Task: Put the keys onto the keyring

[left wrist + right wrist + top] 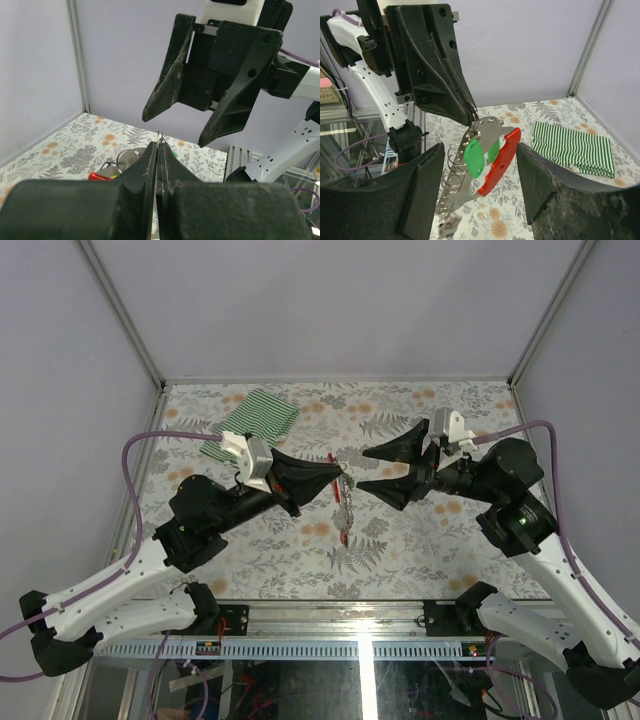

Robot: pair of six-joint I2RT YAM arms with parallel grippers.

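My left gripper [338, 478] is shut on a thin wire ring of the keyring and holds it above the table's middle. In the right wrist view the keyring [501, 160] hangs from those black fingertips: a red curved piece on a silvery holed strip [485, 132] with several wire rings. Two green-tagged keys [474, 157] hang on it near the top. A small silvery bunch at the strip's lower end is blurred. My right gripper [362, 469] is open and empty, its jaws just to the right of the hanging keyring [344, 498] without touching it. The left wrist view shows shut fingers [150, 165] and a wire tip.
A green-and-white striped cloth [258, 420] lies at the back left of the floral table [300, 550]; it also shows in the right wrist view [570, 147]. Grey walls close in the back and sides. A metal rail runs along the near edge.
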